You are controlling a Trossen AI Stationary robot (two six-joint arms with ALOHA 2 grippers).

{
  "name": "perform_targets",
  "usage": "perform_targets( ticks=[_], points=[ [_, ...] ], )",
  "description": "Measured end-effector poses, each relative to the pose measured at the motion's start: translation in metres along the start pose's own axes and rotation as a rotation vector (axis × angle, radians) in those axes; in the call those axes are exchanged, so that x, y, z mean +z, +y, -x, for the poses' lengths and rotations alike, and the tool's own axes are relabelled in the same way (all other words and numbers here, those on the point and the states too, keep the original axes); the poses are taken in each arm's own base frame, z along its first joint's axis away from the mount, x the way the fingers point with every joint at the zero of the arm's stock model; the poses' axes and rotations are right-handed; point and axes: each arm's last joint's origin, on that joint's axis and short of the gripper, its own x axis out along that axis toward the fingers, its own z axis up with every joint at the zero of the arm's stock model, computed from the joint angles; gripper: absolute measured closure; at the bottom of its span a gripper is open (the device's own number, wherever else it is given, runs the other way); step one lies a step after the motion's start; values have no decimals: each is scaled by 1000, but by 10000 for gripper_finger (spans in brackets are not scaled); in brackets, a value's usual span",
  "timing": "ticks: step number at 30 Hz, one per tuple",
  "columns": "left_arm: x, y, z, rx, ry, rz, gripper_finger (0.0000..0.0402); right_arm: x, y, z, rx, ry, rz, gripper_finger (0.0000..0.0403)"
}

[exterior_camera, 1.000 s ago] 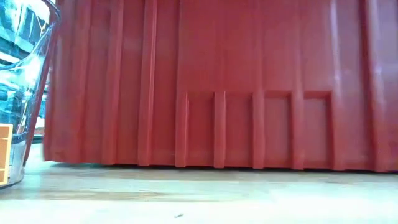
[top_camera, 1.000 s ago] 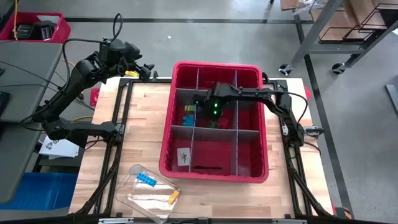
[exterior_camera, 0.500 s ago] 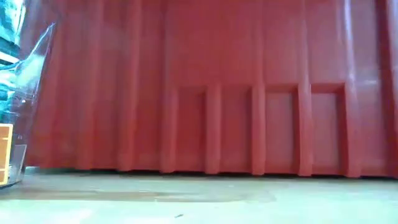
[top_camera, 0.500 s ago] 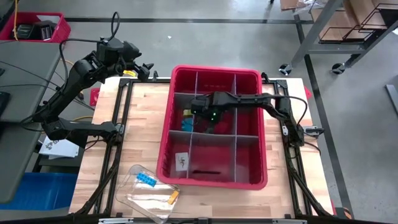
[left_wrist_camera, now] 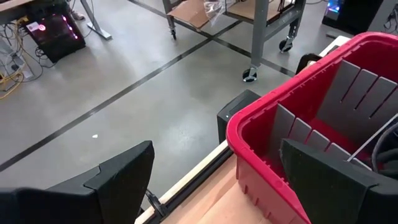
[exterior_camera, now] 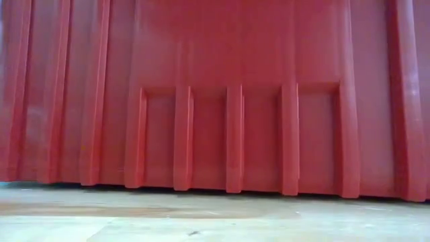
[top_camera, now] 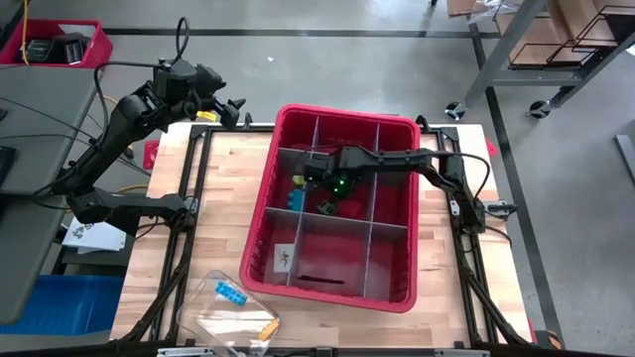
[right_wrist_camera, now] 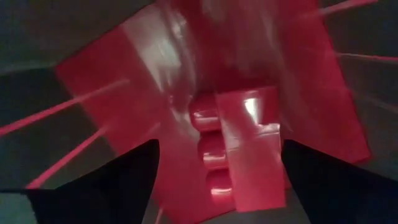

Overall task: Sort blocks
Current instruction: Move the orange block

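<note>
Red block (right_wrist_camera: 239, 146), seemingly loose, between spread right pincer (right_wrist_camera: 217, 180) fingers in bin.

Glossy red plastic bin (top_camera: 260, 234) on a matt, pale wooden table (top_camera: 217, 194).

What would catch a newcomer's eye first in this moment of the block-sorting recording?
The large red plastic bin with grey dividers dominates the wooden table, skewed at an angle, and fills the low view. The right gripper reaches into its middle row with fingers open, and its wrist view shows a red studded toy brick right ahead. Near the table's front edge lies a clear plastic container holding a small blue brick.
</note>
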Motion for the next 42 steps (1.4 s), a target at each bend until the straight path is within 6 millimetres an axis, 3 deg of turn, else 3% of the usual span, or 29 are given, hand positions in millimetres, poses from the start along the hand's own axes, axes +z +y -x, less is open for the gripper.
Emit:
perform_targets(
  ticks=[13, 21, 25, 33, 38, 42],
  points=[
    [0, 0, -1, 19, 5, -1, 55, 6, -4, -26, -47, 59, -82, 71],
    [0, 0, -1, 19, 6, -2, 55, 9, 2, -33, -38, 30, 5, 71],
    [0, 0, -1, 19, 7, -21, 55, 9, 1, -41, -98, 45, -40, 71],
    [0, 0, -1, 19, 6, -20, 55, 7, 1, -32, -119, 51, -63, 71],
    [0, 0, -1, 19, 5, -20, 55, 6, 1, -37, 20, 131, -158, 71],
    [0, 0, -1, 19, 6, -26, 55, 0, 1, -22, 33, 134, -223, 71]
  ],
)
